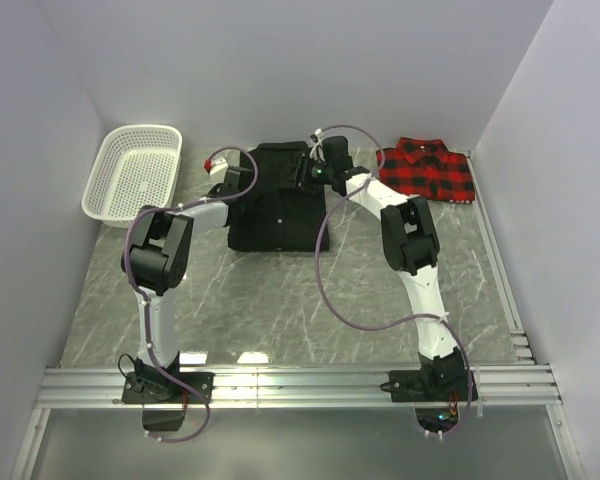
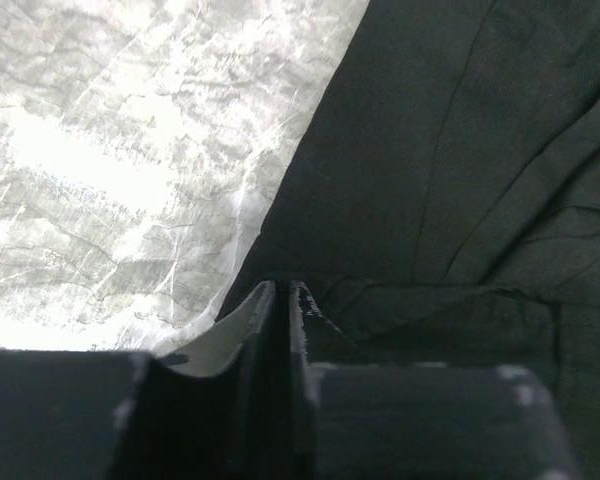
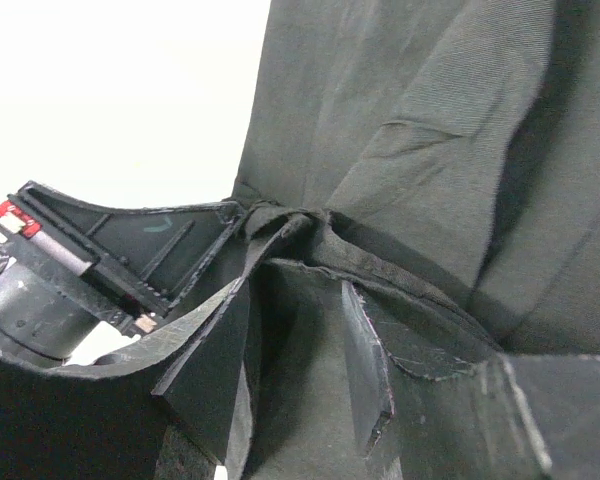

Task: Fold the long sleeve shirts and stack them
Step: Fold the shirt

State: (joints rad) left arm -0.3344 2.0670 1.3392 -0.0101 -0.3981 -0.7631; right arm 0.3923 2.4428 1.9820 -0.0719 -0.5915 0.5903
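Note:
The black long sleeve shirt [image 1: 280, 205] lies flat at the back middle of the table. The red-and-black plaid shirt [image 1: 428, 168] lies folded at the back right. My left gripper [image 1: 246, 180] is at the black shirt's left edge. In the left wrist view its fingertips [image 2: 282, 288] stand a narrow slit apart, right on that edge of the shirt [image 2: 460, 170]. My right gripper [image 1: 312, 172] is over the upper part of the black shirt. In the right wrist view it [image 3: 298, 285] is half closed, with loose black cloth [image 3: 280, 225] between the fingers.
A white mesh basket [image 1: 132, 172] stands at the back left. The marbled tabletop [image 1: 280, 300] runs from the shirts to the metal rail [image 1: 300, 385] at the near edge. Walls close in on three sides.

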